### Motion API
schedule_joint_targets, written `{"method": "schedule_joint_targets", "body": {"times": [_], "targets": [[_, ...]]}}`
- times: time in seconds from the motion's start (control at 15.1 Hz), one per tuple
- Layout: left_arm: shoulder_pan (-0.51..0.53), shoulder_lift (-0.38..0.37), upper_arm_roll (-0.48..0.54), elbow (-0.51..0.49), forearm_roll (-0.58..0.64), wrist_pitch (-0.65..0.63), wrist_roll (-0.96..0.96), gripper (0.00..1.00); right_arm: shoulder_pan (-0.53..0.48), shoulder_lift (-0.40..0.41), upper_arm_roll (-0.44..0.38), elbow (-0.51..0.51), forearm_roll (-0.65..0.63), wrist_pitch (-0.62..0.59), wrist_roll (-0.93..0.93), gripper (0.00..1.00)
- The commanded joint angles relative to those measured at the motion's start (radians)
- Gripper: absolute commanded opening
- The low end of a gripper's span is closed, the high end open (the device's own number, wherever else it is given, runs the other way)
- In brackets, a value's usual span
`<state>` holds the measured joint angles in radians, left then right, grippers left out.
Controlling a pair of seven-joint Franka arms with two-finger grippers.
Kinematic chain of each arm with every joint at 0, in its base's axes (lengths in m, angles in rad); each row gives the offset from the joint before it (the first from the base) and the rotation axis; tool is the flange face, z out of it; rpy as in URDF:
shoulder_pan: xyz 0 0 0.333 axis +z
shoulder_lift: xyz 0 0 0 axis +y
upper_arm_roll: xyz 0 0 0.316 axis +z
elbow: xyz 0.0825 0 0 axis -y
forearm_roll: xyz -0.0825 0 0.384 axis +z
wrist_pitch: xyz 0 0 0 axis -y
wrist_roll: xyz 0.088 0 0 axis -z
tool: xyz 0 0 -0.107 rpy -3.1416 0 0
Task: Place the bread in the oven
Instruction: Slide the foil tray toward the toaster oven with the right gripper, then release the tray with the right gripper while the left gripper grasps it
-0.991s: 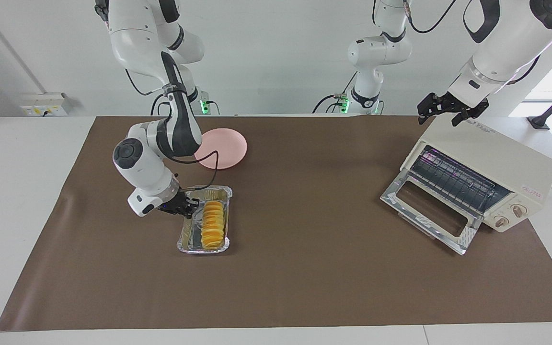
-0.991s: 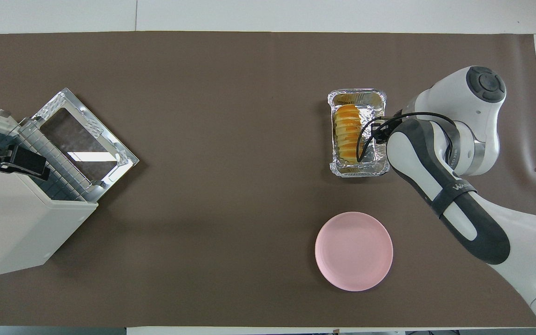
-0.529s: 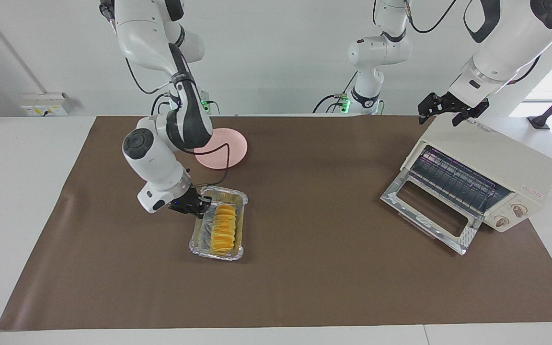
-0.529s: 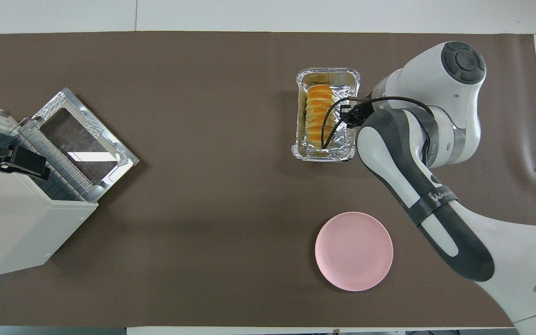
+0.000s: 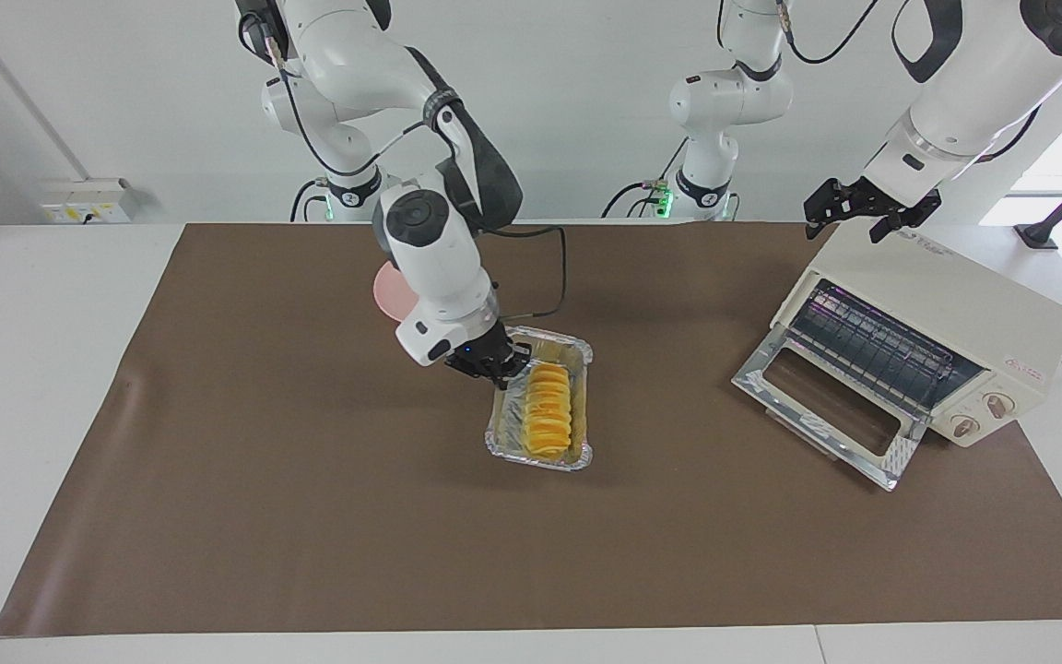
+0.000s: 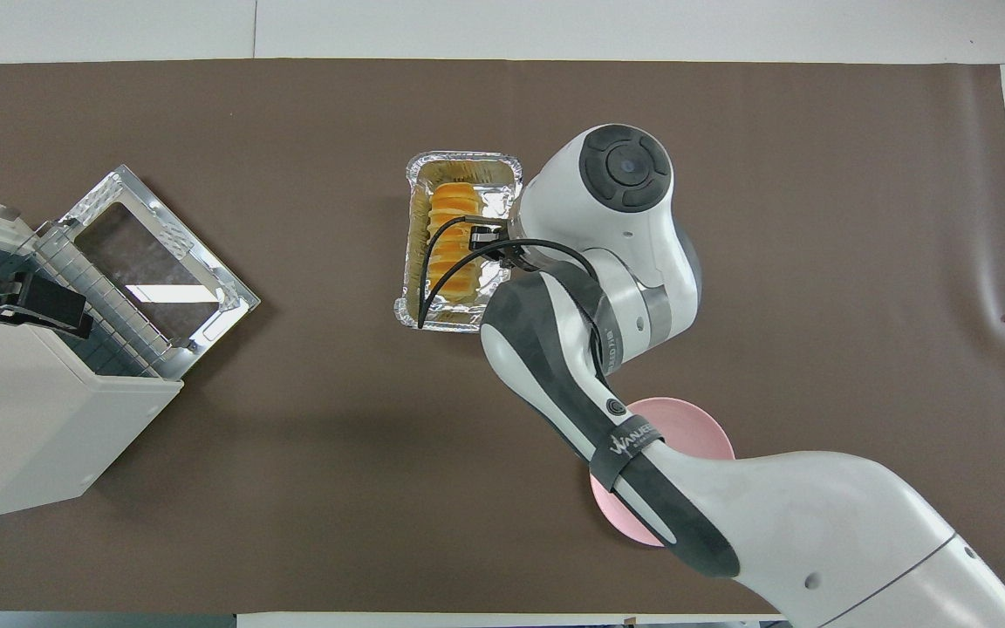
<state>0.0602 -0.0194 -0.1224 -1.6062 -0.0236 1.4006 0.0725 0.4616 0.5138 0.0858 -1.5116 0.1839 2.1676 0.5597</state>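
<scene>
The bread [image 5: 549, 410] [image 6: 452, 240], a ridged golden loaf, lies in a silver foil tray [image 5: 540, 459] [image 6: 463, 161] at the middle of the brown mat. My right gripper [image 5: 494, 364] [image 6: 492, 240] is shut on the tray's long rim. Whether the tray rests on the mat or hangs just above it I cannot tell. The cream oven [image 5: 937, 295] [image 6: 23, 419] stands at the left arm's end, its glass door [image 5: 826, 406] [image 6: 162, 253] dropped open and the wire rack showing. My left gripper [image 5: 844, 226] [image 6: 58, 310] waits open over the oven's top.
A pink plate [image 5: 388, 290] [image 6: 686, 419] lies nearer to the robots than the tray, partly covered by the right arm. Bare brown mat [image 5: 660, 387] stretches between the tray and the oven door.
The right gripper has carried the foil tray with the bread from the right arm's end to the mat's middle, toward the oven. The left arm has not moved.
</scene>
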Motion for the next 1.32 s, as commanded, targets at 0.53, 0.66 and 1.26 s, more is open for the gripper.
{"method": "schedule_joint_targets", "body": {"times": [0.53,0.66,1.26], "targets": [[0.012,-0.025,-0.006,-0.027,0.013,0.029,0.007,1.00,0.080,0.086,-0.001,-0.005,0.011,0.138,0.012,0.00],[0.013,-0.025,-0.005,-0.027,0.017,0.035,0.007,1.00,0.080,0.084,-0.003,-0.005,-0.004,0.136,0.014,0.83],[-0.081,0.025,-0.013,-0.015,0.005,0.205,-0.114,1.00,-0.021,-0.108,-0.015,0.045,-0.112,-0.135,-0.081,1.00]]}}
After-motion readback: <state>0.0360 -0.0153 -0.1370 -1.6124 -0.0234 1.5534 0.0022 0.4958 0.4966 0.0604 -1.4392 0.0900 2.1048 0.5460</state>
